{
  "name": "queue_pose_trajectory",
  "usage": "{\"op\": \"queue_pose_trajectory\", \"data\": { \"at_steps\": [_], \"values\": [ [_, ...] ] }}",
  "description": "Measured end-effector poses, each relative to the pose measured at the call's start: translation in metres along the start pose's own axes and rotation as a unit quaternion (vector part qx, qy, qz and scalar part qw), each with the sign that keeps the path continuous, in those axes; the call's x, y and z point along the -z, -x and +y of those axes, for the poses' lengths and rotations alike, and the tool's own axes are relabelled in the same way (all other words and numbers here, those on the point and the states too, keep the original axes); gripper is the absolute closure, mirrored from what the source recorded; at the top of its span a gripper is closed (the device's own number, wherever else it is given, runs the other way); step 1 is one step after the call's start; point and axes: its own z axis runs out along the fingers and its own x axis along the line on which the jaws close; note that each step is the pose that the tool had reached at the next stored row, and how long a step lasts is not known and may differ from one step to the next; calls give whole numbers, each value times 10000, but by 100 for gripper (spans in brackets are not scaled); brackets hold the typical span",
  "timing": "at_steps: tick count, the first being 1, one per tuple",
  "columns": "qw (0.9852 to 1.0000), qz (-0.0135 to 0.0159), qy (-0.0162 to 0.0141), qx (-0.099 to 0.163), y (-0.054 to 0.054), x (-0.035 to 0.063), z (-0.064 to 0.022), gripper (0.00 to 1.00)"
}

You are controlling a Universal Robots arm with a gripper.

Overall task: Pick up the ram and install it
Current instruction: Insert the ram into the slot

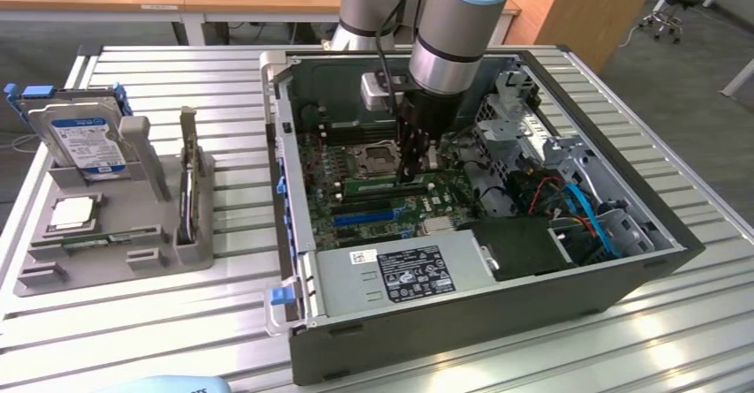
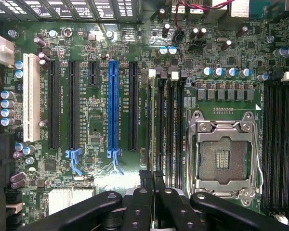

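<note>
I counted one arm [image 1: 460,13] with one gripper [image 2: 152,185] on it, and one open computer case [image 1: 471,340]. On the board I made out one processor socket [image 2: 225,154], one white slot [image 2: 31,96], one blue slot [image 2: 113,106] and four black expansion slots [image 2: 53,106], three long and one short. Beside the socket stood two banks of memory slots [image 2: 160,125], one on each side. Two blue latches [image 2: 73,161] sat at the slot ends. At the exterior view's left there was one grey holder [image 1: 48,278], carrying one hard drive [image 1: 83,141] and one processor chip [image 1: 73,212]. One power supply [image 1: 389,278] lay at the case's near end.
</note>
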Motion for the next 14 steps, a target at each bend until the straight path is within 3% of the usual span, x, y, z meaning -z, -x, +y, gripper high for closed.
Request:
{"op": "queue_pose_trajectory", "data": {
  "at_steps": [14],
  "values": [
    [10000, 1, 0, 0, 7, -27, -1, 88]
  ]
}}
